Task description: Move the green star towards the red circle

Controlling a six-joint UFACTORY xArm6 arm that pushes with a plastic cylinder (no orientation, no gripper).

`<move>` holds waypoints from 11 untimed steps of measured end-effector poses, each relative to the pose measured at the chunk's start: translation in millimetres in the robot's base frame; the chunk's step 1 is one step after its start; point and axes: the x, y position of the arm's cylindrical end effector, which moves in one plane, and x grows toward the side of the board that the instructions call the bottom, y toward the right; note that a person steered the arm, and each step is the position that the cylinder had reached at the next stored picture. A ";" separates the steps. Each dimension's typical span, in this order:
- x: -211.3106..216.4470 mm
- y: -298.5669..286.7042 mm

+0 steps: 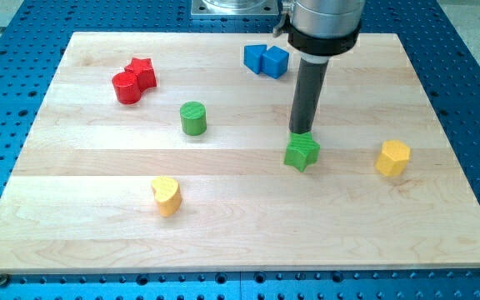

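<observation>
Push under way, no jaws fitted: rod tip (300,133) touching top edge of green star (302,152) at board centre-right; red circle (126,87) far upper left; next move requires approaching star's right side.

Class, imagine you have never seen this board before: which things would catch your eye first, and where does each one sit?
The dark rod comes down from the view's top, and my tip rests at the top edge of the green star, right of centre. At the upper left, the red circle and a red star sit touching, and two blue blocks huddle near the top edge.
</observation>
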 end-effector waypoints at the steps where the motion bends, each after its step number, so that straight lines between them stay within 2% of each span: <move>1: -9.7 59.2; 2: 25.7 55.8; 3: 39.5 15.5; 9: -8.7 1.7; 10: -13.3 1.7; 11: 0.0 17.4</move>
